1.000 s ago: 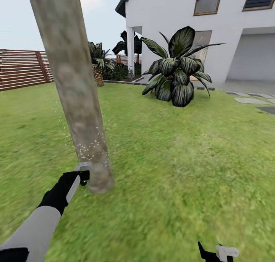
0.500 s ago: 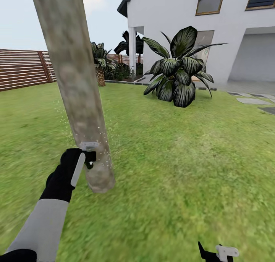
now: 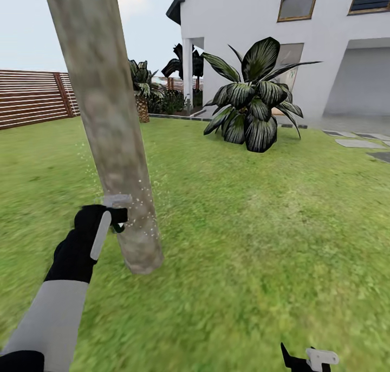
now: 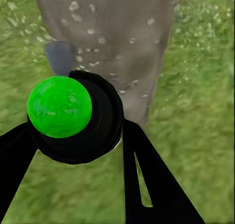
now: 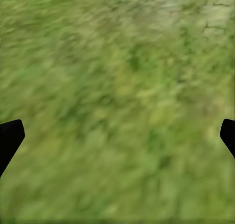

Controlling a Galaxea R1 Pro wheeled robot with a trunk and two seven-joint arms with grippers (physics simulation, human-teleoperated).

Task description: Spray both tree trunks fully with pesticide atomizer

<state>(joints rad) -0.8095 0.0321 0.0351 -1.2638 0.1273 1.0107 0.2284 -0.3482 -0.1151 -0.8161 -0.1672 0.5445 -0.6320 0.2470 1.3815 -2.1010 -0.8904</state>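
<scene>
One left gripper (image 3: 116, 216), clenched on the pesticide atomizer (image 4: 73, 117), has drifted toward nine o'clock; pesticide (image 3: 142, 198) dots the tree trunk (image 3: 108, 128); right jaws released.

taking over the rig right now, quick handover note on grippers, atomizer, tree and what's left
Left gripper: shut on the pesticide atomizer, held a little way off the tree trunk.
Right gripper: open, holding nothing, low over the grass.
Done: atomizer picked up; whitish pesticide specks dot the lower trunk.
Left: the trunk higher up looks bare of specks, so it likely needs more; a second tree is not in sight here.
</scene>
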